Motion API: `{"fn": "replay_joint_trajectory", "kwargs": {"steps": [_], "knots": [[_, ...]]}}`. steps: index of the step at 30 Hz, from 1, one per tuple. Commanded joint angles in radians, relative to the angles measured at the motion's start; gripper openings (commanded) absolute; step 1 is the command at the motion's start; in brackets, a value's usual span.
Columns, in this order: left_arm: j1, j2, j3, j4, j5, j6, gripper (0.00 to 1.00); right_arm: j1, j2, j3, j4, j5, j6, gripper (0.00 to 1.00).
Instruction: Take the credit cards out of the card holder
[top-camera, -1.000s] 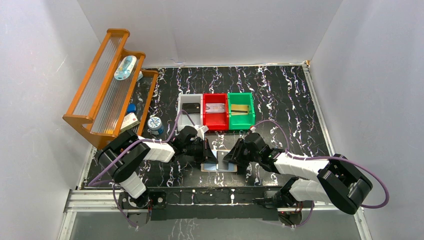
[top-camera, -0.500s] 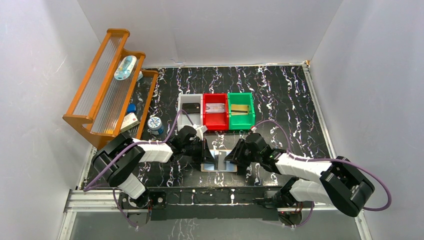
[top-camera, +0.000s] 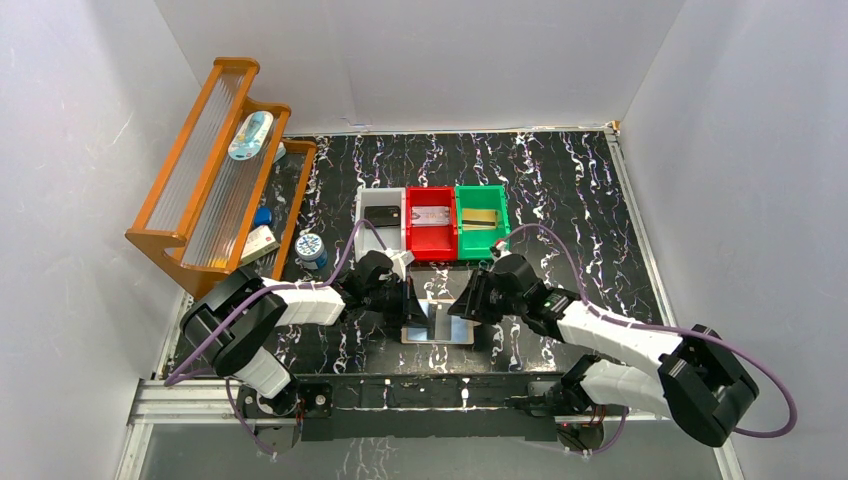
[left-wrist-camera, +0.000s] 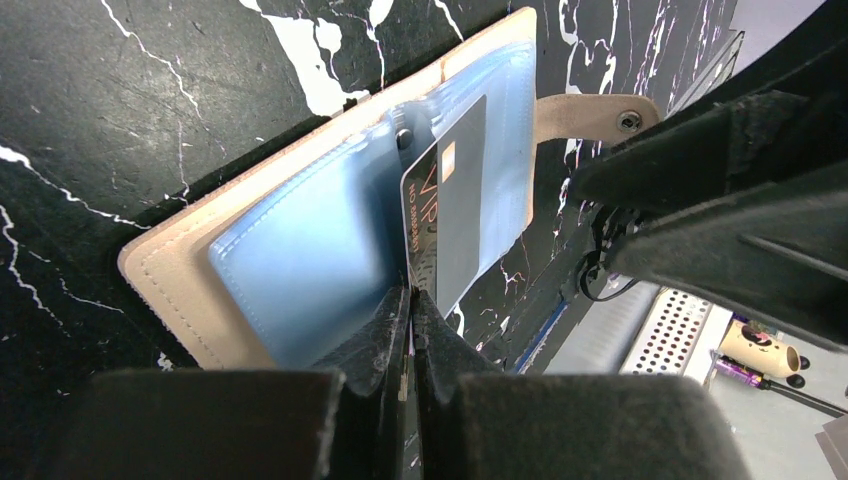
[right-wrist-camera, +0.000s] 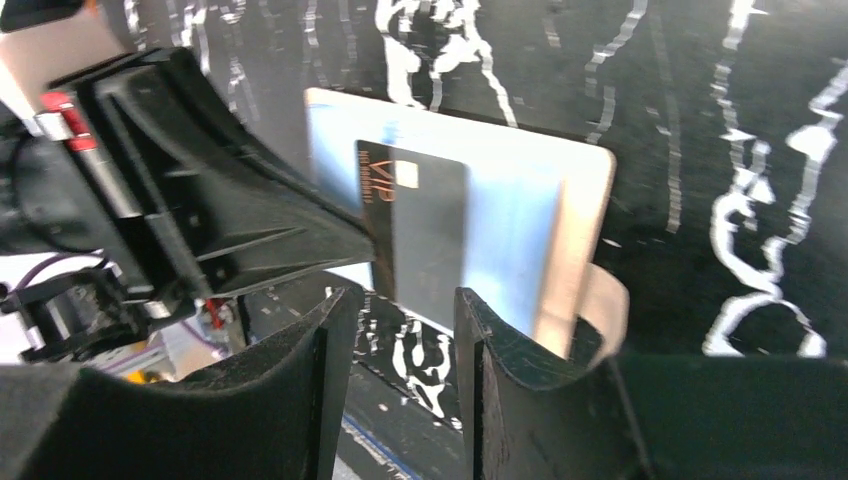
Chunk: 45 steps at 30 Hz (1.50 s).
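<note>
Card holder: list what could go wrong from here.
1. The left gripper pinches the dark card only at its edge, and so thin a grip could slip.
2. Nothing pins the card holder, which lies open on the table. A pull on the card may drag or lift it along.
3. The right gripper, jaws open, sits close to the left one. Closing on the card could knock the two together.
</note>
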Motion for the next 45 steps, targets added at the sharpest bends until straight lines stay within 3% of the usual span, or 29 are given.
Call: {"fn": "replay_joint_trajectory", "kwargs": {"steps": [1, 10, 16, 21, 33, 39, 40, 45], "knots": [[-0.003, -0.030, 0.021, -0.023, -0.008, 0.021, 0.00, -0.003, 0.040, 0.053, 0.115, -0.104, -0.025, 0.50], [-0.003, -0.035, 0.021, -0.017, -0.005, 0.019, 0.00, -0.003, 0.258, 0.029, 0.158, -0.162, 0.010, 0.50], [-0.004, -0.031, -0.005, 0.053, 0.002, -0.013, 0.23, -0.003, 0.271, -0.046, 0.093, -0.039, 0.052, 0.46], [-0.004, 0.046, -0.045, 0.240, 0.056, -0.119, 0.27, -0.003, 0.306, -0.136, 0.187, -0.071, 0.103, 0.45], [-0.005, 0.035, -0.042, 0.216, 0.047, -0.096, 0.06, -0.005, 0.266, -0.134, 0.156, -0.033, 0.112, 0.44], [-0.004, -0.033, -0.015, 0.056, -0.015, -0.022, 0.00, -0.006, 0.238, -0.132, 0.116, 0.003, 0.111, 0.45], [-0.003, -0.082, 0.009, -0.040, -0.055, 0.027, 0.00, -0.008, 0.220, -0.119, 0.077, 0.020, 0.103, 0.45], [-0.004, -0.121, 0.026, -0.115, -0.091, 0.066, 0.00, -0.008, 0.172, -0.091, 0.025, 0.043, 0.065, 0.46]]}}
